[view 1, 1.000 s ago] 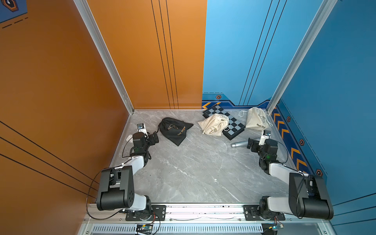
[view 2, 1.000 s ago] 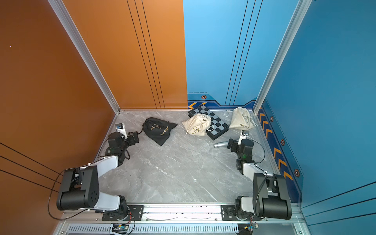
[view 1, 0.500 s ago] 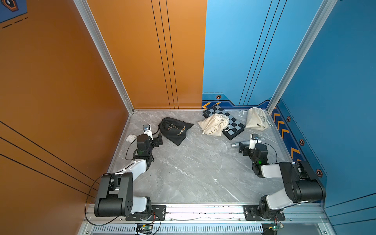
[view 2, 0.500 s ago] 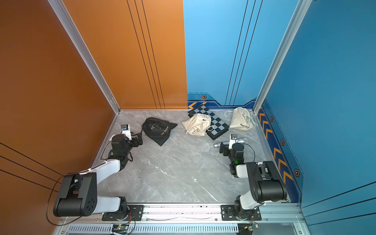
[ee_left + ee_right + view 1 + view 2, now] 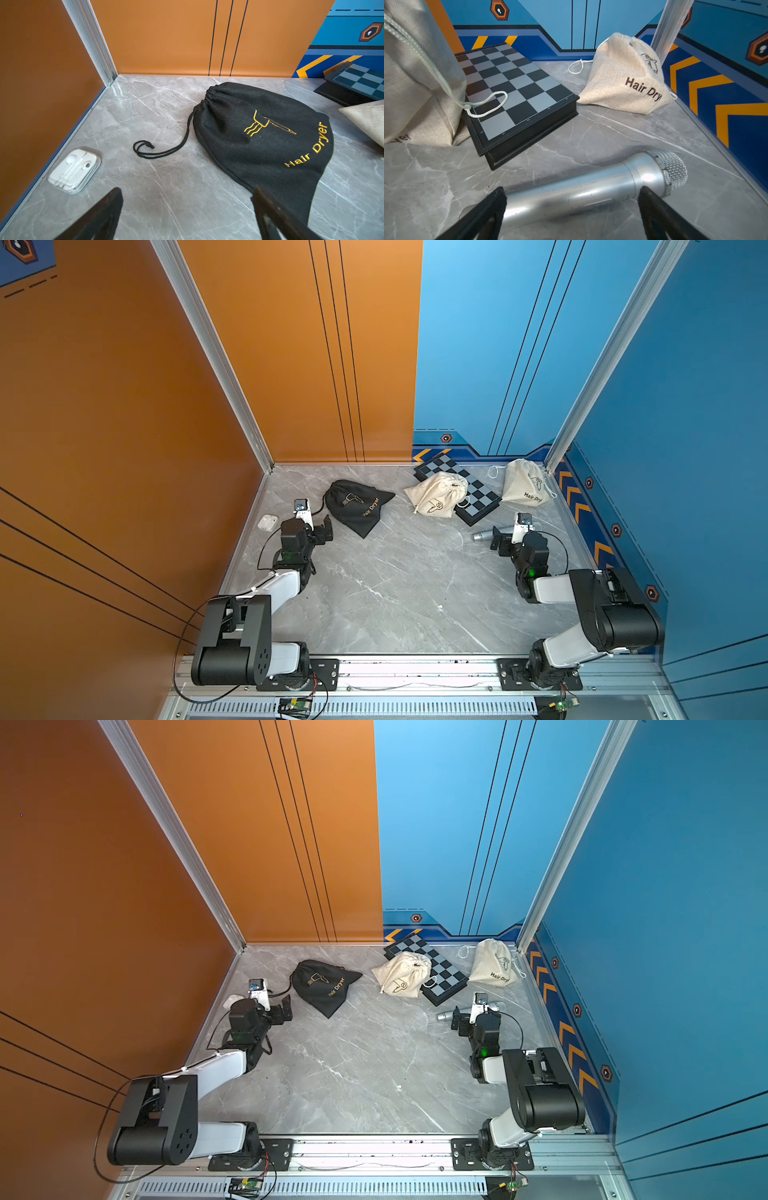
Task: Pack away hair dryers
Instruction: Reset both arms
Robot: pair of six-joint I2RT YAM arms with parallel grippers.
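Left wrist view, black bag [image 5: 259, 135] beside spread left fingers [image 5: 99, 216]

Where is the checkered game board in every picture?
Both top views: the checkered board lies by the back wall, partly under a beige bag.
Left wrist view: just its corner, beyond the black bag.
Right wrist view: large, just beyond the microphone.
Shared landmark: the beige bag lying on the board.
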